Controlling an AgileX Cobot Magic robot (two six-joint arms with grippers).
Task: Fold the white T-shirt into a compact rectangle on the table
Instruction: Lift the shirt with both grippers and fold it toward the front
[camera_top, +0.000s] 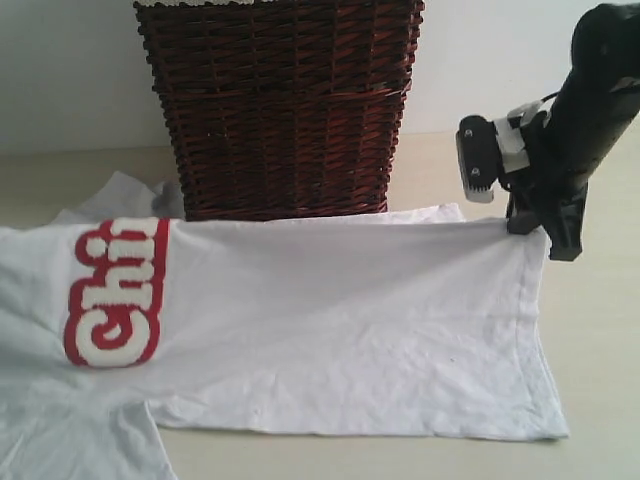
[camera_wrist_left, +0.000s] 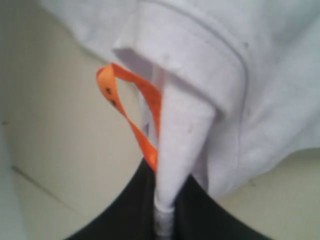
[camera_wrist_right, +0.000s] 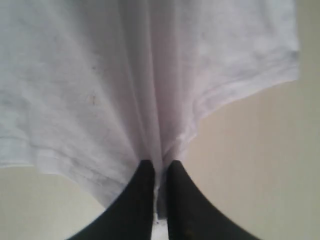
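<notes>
Right gripper (camera_top: 548, 235), at the frame's right, and left gripper (camera_wrist_left: 164, 200) both pinched the T-shirt (camera_top: 330, 320) tight; uneven lifting might slip it free.

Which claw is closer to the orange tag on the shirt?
Left. The left claw pinches the white T-shirt right beside the orange tag; the right claw grips a hem with no tag in sight.

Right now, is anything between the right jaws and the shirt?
Nothing. In the right wrist view the right jaws pinch a gathered fold of the shirt directly, cloth running straight into their tips.
</notes>
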